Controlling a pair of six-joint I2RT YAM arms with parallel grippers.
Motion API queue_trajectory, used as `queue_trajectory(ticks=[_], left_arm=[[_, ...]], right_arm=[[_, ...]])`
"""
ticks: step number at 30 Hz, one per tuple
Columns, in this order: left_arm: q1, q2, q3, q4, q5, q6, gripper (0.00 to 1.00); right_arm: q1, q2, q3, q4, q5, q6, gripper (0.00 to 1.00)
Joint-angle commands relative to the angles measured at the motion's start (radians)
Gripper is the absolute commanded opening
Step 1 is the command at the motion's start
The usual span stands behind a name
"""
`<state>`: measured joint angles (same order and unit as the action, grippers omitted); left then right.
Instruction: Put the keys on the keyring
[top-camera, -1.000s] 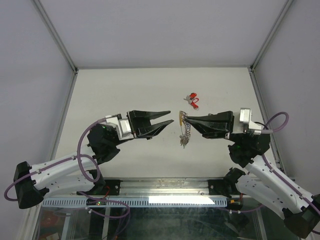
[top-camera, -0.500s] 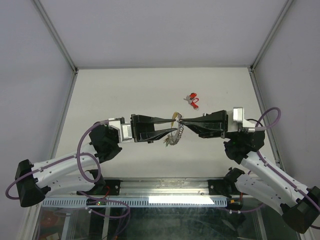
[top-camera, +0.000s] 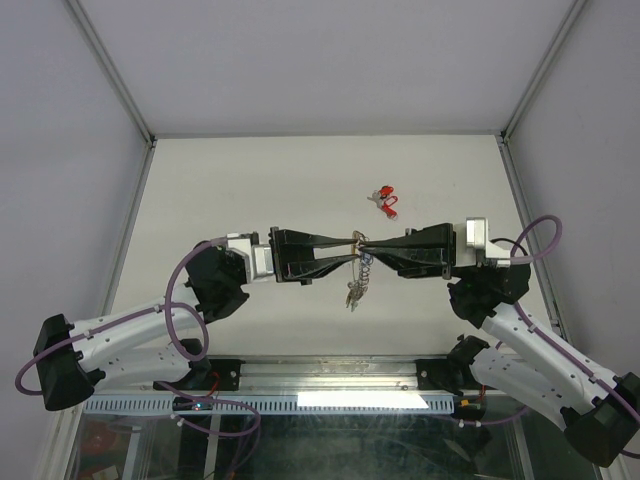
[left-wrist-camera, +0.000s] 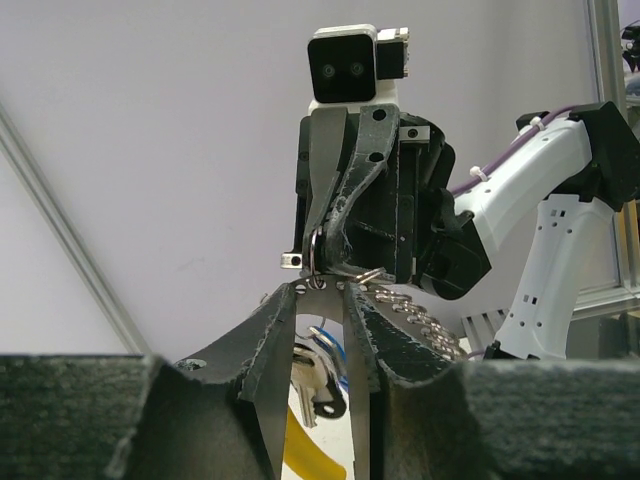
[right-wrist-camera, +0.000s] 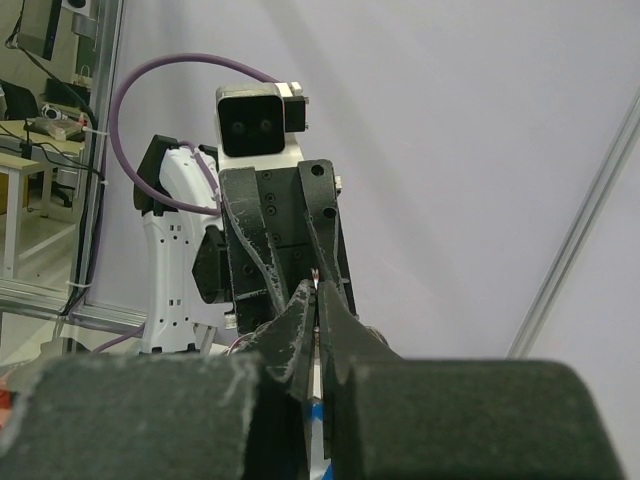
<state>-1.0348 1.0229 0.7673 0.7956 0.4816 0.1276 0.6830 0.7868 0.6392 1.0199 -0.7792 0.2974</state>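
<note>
The keyring (top-camera: 358, 272) hangs above the table between the two gripper tips, its silvery chain (left-wrist-camera: 420, 315) drooping and a yellow arc (left-wrist-camera: 305, 455) below. My right gripper (top-camera: 366, 243) is shut on the ring's thin metal top (right-wrist-camera: 320, 285). My left gripper (top-camera: 354, 249) faces it tip to tip. Its jaws stand narrowly apart on either side of that same metal top (left-wrist-camera: 320, 283), and its fingers (left-wrist-camera: 285, 340) flank a hanging key with a blue tag (left-wrist-camera: 322, 375). Keys with red tags (top-camera: 383, 198) lie on the table behind the grippers.
The white table (top-camera: 240, 190) is walled by a metal frame, with posts at the back corners (top-camera: 150, 135). Both arm bases sit at the near edge (top-camera: 330, 375). In each wrist view the other arm's camera and cable loom close ahead.
My left gripper has moved right until it meets the right gripper's tip, and its jaws have narrowed around the keyring's top. The right gripper shifted slightly left, still holding the ring.
</note>
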Motion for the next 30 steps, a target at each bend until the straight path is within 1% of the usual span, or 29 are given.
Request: queue_trajectory(ticks=[1,8,13,15,16,19,22,30], left_arm=[[-0.005,-0.001,0.051,0.055,0.026,-0.003,0.24],[-0.005,-0.008,0.049,0.058,0.023,-0.002,0.24],[-0.005,-0.002,0.049,0.047,0.02,0.008,0.19],[-0.005,-0.003,0.048,0.04,0.019,0.014,0.19],[-0.005,-0.003,0.047,0.036,0.018,0.018,0.19],[-0.005,-0.012,0.046,0.011,0.017,0.036,0.29],[-0.005,-0.026,0.048,-0.011,0.018,0.051,0.33],[-0.005,-0.055,0.047,-0.036,0.021,0.062,0.33]], right_arm=[[0.0,-0.009,0.04,0.052,0.0,-0.002,0.0],[0.0,-0.012,0.038,0.036,-0.008,-0.012,0.0],[0.0,-0.011,0.041,0.036,-0.024,-0.01,0.0],[0.0,-0.013,0.042,0.034,-0.022,-0.008,0.0],[0.0,-0.015,0.042,0.034,-0.021,-0.009,0.0],[0.0,-0.023,0.044,0.032,-0.017,-0.011,0.0],[0.0,-0.034,0.043,0.021,-0.011,-0.021,0.0],[0.0,-0.046,0.043,0.011,-0.008,-0.031,0.0]])
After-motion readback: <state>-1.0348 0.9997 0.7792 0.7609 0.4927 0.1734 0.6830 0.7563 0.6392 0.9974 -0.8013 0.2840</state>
